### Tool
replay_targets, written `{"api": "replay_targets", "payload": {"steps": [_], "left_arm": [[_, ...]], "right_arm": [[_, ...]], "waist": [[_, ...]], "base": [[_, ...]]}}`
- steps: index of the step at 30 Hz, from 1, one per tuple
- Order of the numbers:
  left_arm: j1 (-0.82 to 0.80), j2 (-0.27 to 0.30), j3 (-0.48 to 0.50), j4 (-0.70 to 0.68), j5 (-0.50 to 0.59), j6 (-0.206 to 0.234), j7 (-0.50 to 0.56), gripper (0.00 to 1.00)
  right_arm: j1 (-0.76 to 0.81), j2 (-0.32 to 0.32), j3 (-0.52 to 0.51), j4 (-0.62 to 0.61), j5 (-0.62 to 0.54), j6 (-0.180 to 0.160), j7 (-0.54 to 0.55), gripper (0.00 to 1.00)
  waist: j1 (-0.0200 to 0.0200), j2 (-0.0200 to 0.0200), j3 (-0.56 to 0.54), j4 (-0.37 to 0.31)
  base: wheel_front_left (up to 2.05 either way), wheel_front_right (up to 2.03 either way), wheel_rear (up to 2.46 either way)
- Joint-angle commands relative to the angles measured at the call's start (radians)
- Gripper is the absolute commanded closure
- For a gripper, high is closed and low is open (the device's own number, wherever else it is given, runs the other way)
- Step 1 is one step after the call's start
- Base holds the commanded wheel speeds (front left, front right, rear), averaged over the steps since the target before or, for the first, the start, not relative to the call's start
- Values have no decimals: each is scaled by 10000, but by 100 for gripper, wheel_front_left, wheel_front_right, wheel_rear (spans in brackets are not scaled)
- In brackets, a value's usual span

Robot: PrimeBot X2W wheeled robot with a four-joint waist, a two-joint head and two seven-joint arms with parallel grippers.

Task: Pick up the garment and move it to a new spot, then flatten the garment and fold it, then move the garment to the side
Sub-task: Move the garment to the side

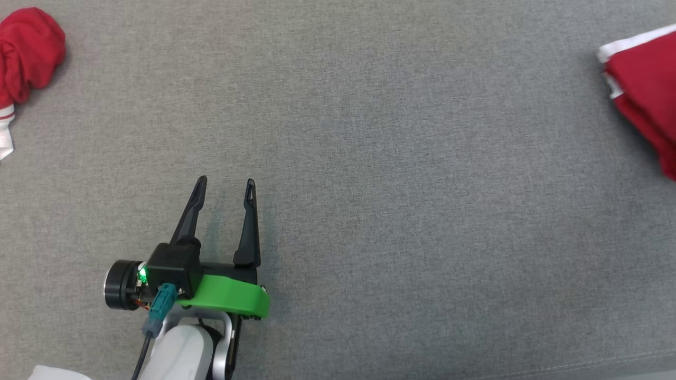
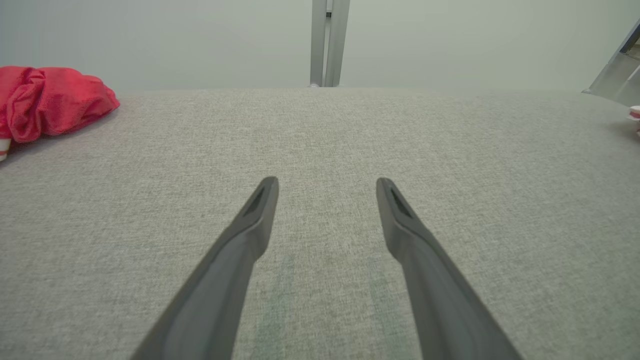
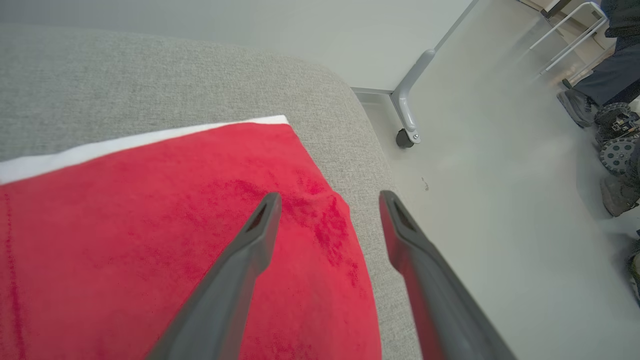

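The folded red garment (image 1: 647,89) runs out of view at the table (image 1: 369,132)'s right, the crumpled red garment (image 1: 26,50) at far left. The left gripper (image 1: 226,181) and right gripper (image 3: 328,196) are spread, holding nothing.

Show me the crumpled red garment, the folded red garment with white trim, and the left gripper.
Crumpled red garment (image 1: 26,50): head view, bunched middle.
Folded red garment with white trim (image 3: 125,215): right wrist view, flat red top.
Left gripper (image 1: 226,181): head view, midway between fingertips.
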State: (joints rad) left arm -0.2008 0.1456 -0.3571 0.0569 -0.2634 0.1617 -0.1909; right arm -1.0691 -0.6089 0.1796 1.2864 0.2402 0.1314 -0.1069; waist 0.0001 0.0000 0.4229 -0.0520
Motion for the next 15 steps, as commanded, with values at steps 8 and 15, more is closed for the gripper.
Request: {"api": "replay_targets", "payload": {"steps": [8,15], "left_arm": [[45,-120,-33,377,-259,-50,-237,0],[464,-317,138,1109,-726,-70,-501,0]], "right_arm": [[424,614,-994,33,-981,-15,-270,0],[767,2007,-786,-173,-1201,-15,-1079,0]], "waist": [[-1,0,-977,-48],[-1,0,-2743,-134]], "base": [[0,0,0],[0,0,0]]}}
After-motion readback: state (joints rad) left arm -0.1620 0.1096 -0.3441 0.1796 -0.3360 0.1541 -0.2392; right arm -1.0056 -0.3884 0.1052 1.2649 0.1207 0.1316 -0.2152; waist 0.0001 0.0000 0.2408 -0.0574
